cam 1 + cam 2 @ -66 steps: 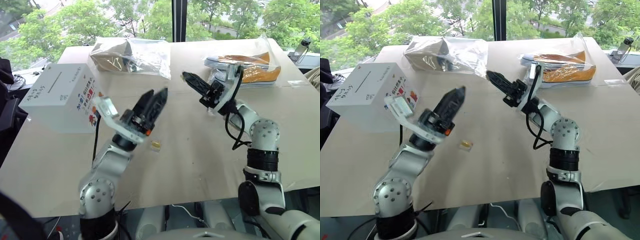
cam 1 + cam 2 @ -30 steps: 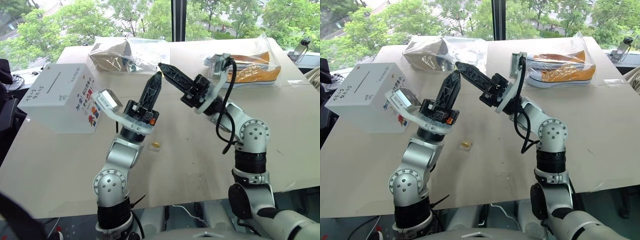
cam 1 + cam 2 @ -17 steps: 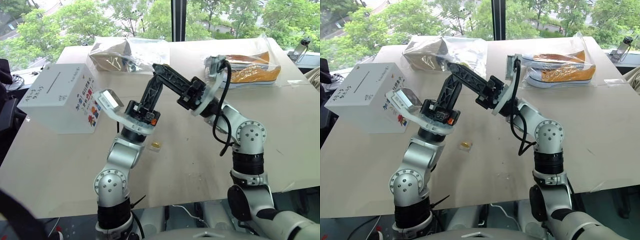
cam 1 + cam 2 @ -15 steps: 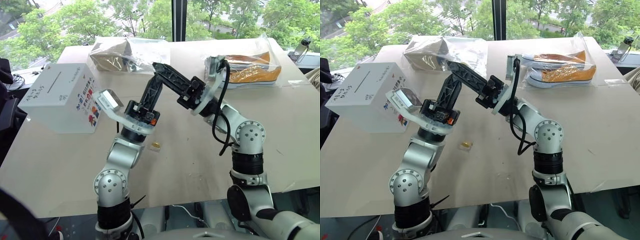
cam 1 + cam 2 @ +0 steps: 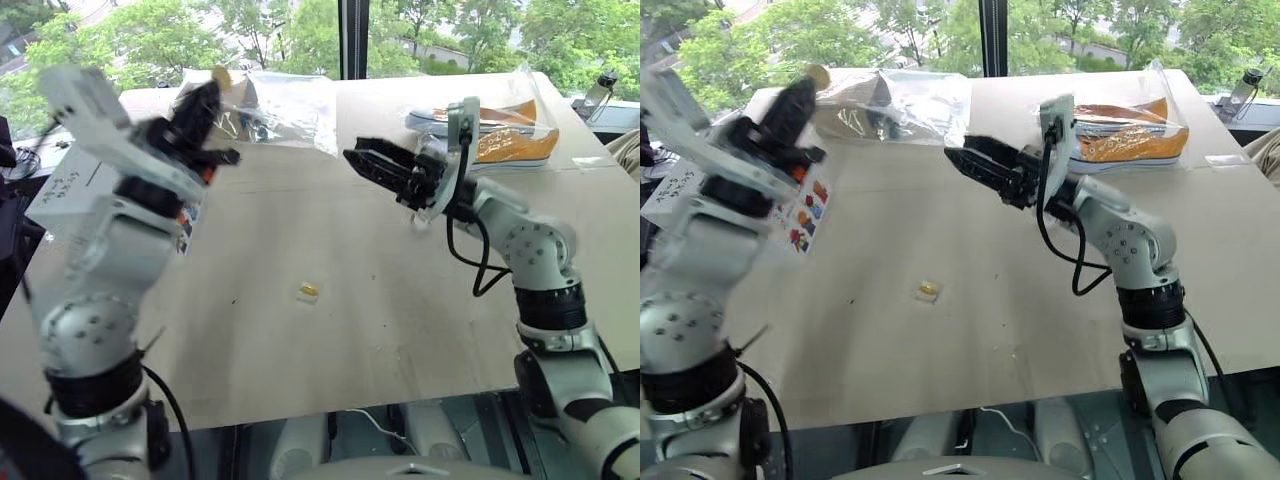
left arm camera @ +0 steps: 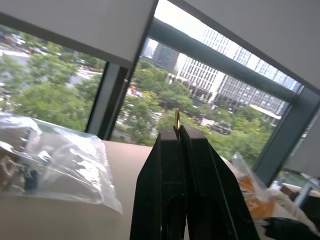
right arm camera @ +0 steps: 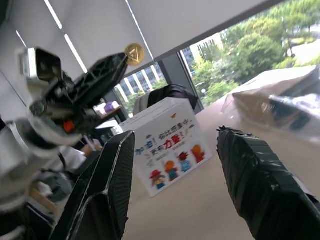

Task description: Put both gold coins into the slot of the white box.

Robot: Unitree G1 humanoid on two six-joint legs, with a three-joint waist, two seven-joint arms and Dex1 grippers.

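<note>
Right now my left gripper (image 6: 177,131) has its jaws pressed together on one gold coin (image 7: 134,53), which stands edge-up out of the fingertips. It is raised above the near-left part of the surface, over the corner of the white box (image 7: 167,146). My right gripper (image 5: 358,160) has its jaws parted with nothing between them; it hangs over the middle of the surface, pointing toward the left arm and well apart from it.

The second gold coin (image 5: 308,291) lies flat in a small clear plastic holder on the surface (image 5: 400,320), in the open middle, between the two arms and nearer to me than either gripper.

The white box sits at the left edge of the surface, largely hidden behind my left arm in the head views. Its front face carries a row of colourful cartoon figures under Chinese writing, partly in red; I cannot read the characters. Black lettering runs along its top near the left edge, too small to make out. The slot is hidden from me.

At the far side lies a clear plastic bag (image 5: 285,100) with brown contents, and to the right of it a pair of orange-yellow sneakers (image 5: 510,135) in another clear bag. The surface is pale beige board. Behind it, tall windows with a dark upright frame look out on green trees and high-rise buildings; roller blinds hang at the top.
</note>
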